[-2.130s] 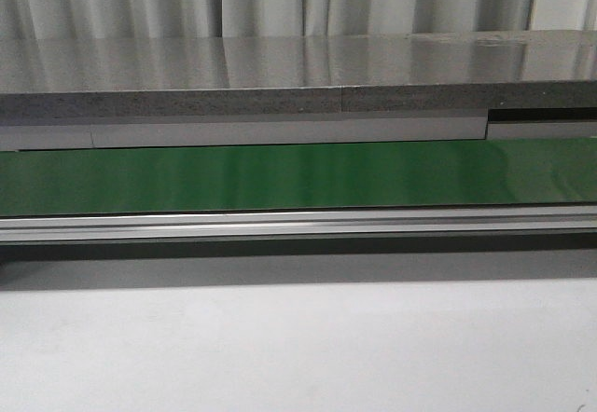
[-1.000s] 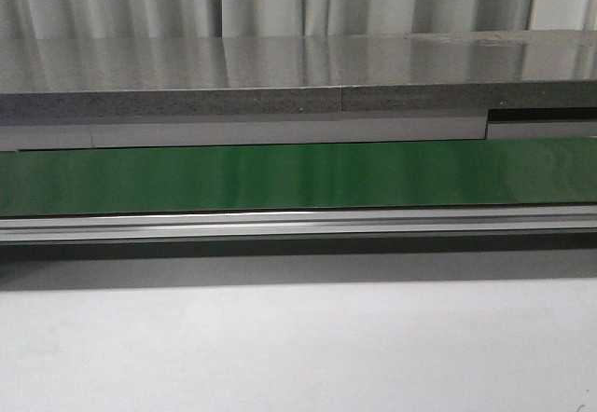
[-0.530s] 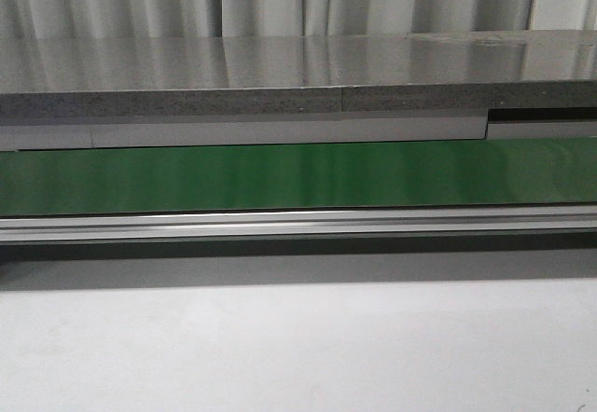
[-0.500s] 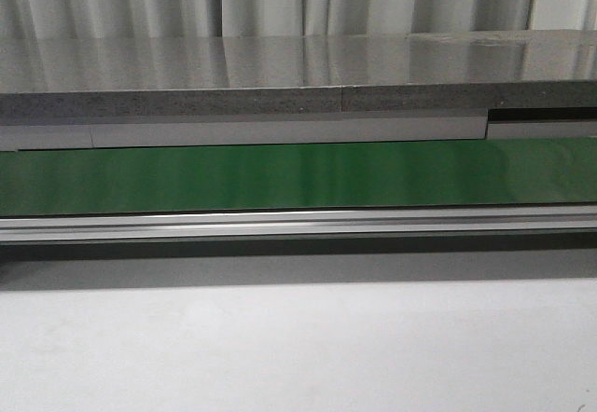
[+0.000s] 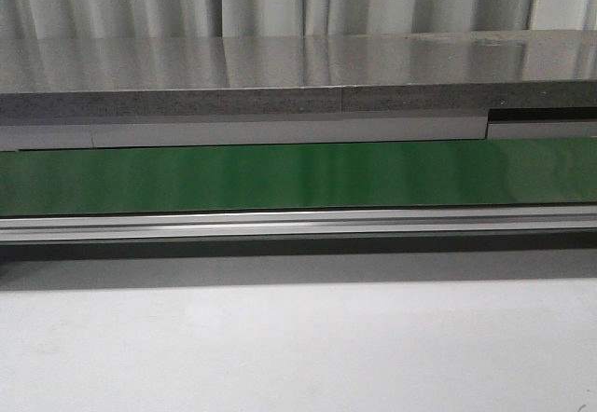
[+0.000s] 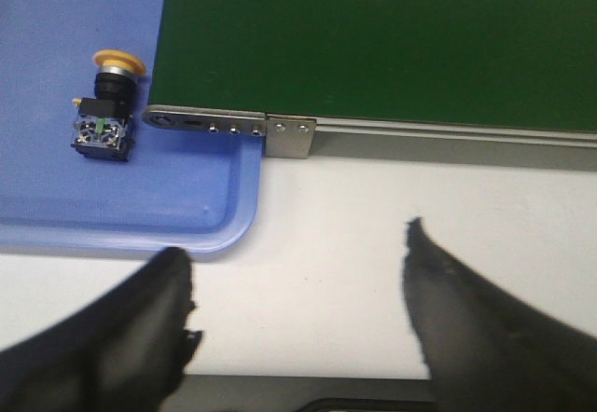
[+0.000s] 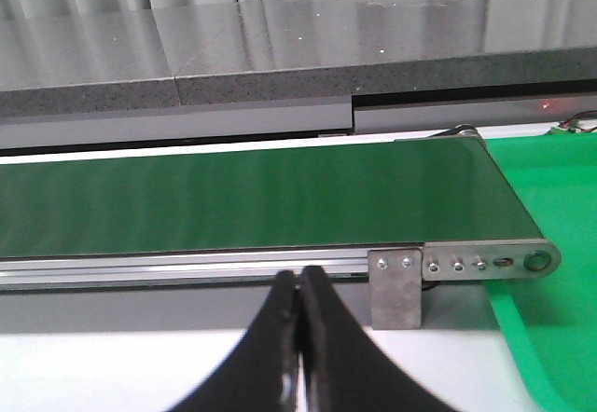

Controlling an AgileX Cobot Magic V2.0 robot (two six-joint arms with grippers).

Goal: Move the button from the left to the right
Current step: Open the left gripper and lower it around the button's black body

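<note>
The button (image 6: 104, 106), a yellow-orange cap on a black block body, lies on its side in a blue tray (image 6: 84, 188) beside the end of the green belt (image 6: 373, 39). My left gripper (image 6: 297, 249) hovers open over the white table, short of the tray's corner and well apart from the button. My right gripper (image 7: 300, 286) is shut with nothing between its fingers, in front of the other end of the green belt (image 7: 252, 198). The front view shows only the belt (image 5: 298, 177); neither gripper nor the button appears there.
A silver rail (image 5: 298, 224) runs along the belt's near side, with metal end brackets (image 6: 233, 128) (image 7: 485, 263). A green tray (image 7: 550, 244) sits past the belt's right end. A grey stone shelf (image 5: 298, 81) rises behind the belt. White table (image 5: 298, 347) in front.
</note>
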